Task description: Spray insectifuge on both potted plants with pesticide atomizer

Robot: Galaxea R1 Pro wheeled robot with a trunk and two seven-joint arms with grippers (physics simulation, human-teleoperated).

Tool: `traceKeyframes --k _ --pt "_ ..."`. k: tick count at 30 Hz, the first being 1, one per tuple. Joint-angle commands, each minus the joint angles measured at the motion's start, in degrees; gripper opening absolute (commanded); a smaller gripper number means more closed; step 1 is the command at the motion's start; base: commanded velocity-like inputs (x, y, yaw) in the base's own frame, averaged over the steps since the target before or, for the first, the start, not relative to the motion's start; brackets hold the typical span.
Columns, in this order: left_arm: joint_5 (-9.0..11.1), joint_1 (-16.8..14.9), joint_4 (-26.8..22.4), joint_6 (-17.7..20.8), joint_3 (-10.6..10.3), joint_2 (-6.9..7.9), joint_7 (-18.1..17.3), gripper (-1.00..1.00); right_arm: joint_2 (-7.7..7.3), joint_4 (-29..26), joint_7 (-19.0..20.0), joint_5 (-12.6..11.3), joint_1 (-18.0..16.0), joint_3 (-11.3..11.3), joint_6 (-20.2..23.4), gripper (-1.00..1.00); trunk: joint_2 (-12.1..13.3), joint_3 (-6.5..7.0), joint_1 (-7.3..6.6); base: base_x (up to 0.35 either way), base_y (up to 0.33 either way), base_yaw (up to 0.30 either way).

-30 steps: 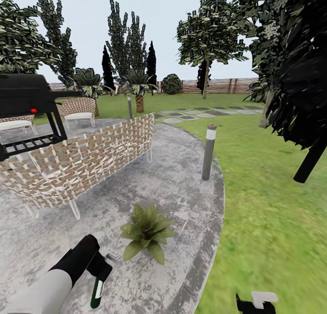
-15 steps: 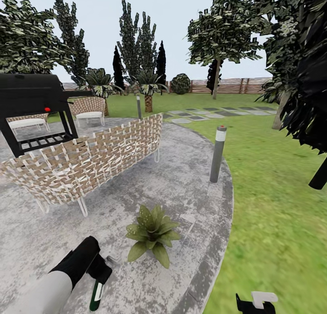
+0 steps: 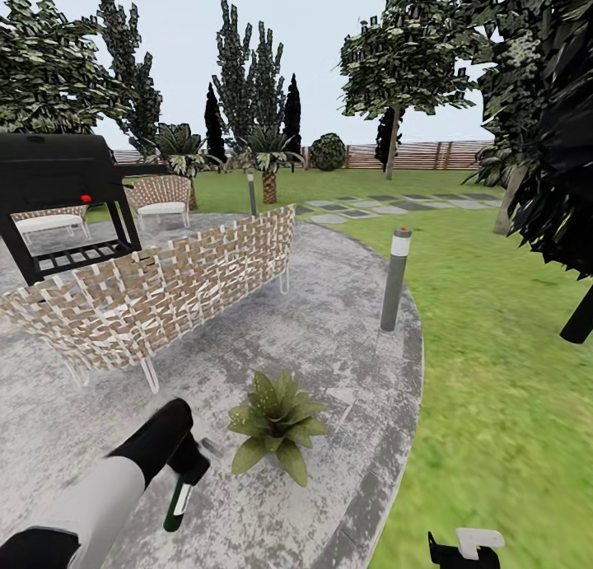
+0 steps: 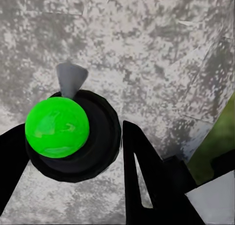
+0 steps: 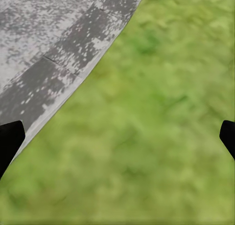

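The mottled grey paved circle carries a potted plant near its curved edge, a woven wicker sofa on thin pale legs behind the plant, a black grill on a stand beyond the sofa, and a wicker chair farther back. A grey bollard light stands upright at the paving's rim, where stone meets the green lawn. A row of flat stepping stones lies across the grass toward the slatted wooden fence.
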Motion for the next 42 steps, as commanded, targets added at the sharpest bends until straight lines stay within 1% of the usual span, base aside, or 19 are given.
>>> traceKeyframes --k 1,2,3,5,8,11,16,21,26,31,34,37,42 --pt "-0.9 0.0 -0.1 0.0 -2.9 0.15 -2.6 -1.0 0.0 0.1 -0.3 0.6 0.0 -0.3 -0.2 1.0 0.0 -0.05 -0.01 0.0 0.0 0.0" --pt "-1.0 0.1 -0.2 0.0 -4.8 0.2 -4.1 -1.0 0.0 0.1 -0.3 0.6 0.0 -0.3 -0.2 1.0 0.0 -0.05 -0.01 0.0 0.0 0.0" --pt "-1.1 0.1 -0.3 0.1 -5.7 0.22 -5.0 -1.0 0.0 0.1 -0.3 0.6 0.0 -0.3 -0.2 1.0 0.0 -0.05 -0.01 0.0 0.0 0.0" --pt "-1.1 0.1 -0.4 0.1 -6.2 0.4 -5.5 -1.0 0.0 0.1 -0.3 0.6 0.0 -0.3 -0.2 1.0 0.0 -0.05 -0.01 0.0 0.0 0.0" --pt "-1.2 0.2 -0.2 0.2 -6.5 0.73 -5.6 -1.0 0.0 0.1 -0.3 0.6 0.0 -0.3 -0.2 1.0 0.0 -0.05 -0.01 0.045 -0.023 0.0" --pt "-1.2 0.2 -0.1 0.2 -6.7 0.73 -5.5 -1.0 0.0 0.1 -0.3 0.6 0.0 -0.3 -0.2 1.0 0.0 -0.05 -0.01 0.191 -0.156 0.02" --pt "-1.2 0.3 -0.1 0.1 -6.7 0.53 -5.4 -1.0 0.0 0.1 -0.3 0.6 0.0 -0.3 -0.2 1.0 0.0 -0.05 -0.01 0.145 -0.21 0.228" --pt "-1.2 0.2 -0.1 0.2 -6.7 0.51 -5.3 -1.0 0.0 0.1 -0.3 0.6 -0.1 -0.2 -0.2 1.0 0.0 -0.05 -0.01 -0.138 -0.192 0.275" --pt "-1.2 0.3 -0.1 0.2 -6.7 0.48 -5.3 -1.0 0.0 0.1 -0.3 0.6 0.0 -0.3 -0.2 1.0 0.0 -0.05 -0.01 -0.027 -0.024 0.267" --pt "-1.2 0.3 -0.1 0.2 -6.7 0.4 -5.3 -1.0 0.0 0.1 -0.3 0.6 0.0 -0.3 -0.2 1.0 0.0 -0.05 -0.01 0.018 -0.001 0.044" --pt "-1.2 1.0 0.0 0.1 -6.7 0.42 -5.2 -1.0 0.0 0.1 -0.3 0.6 0.0 -0.3 -0.2 1.0 0.0 -0.05 -0.01 0.018 0.0 0.003" --pt "-1.2 2.7 0.0 0.0 -6.6 0.35 -4.4 -1.0 0.0 0.1 -0.3 0.6 0.0 -0.3 -0.2 1.0 0.0 -0.05 -0.01 0.003 0.0 0.0" --pt "-1.1 3.2 0.9 -0.2 -6.6 0.39 -2.5 -1.0 -0.24 0.1 -0.3 0.6 0.0 -0.3 -0.2 1.0 0.0 -0.05 -0.01 0.0 0.0 0.0"
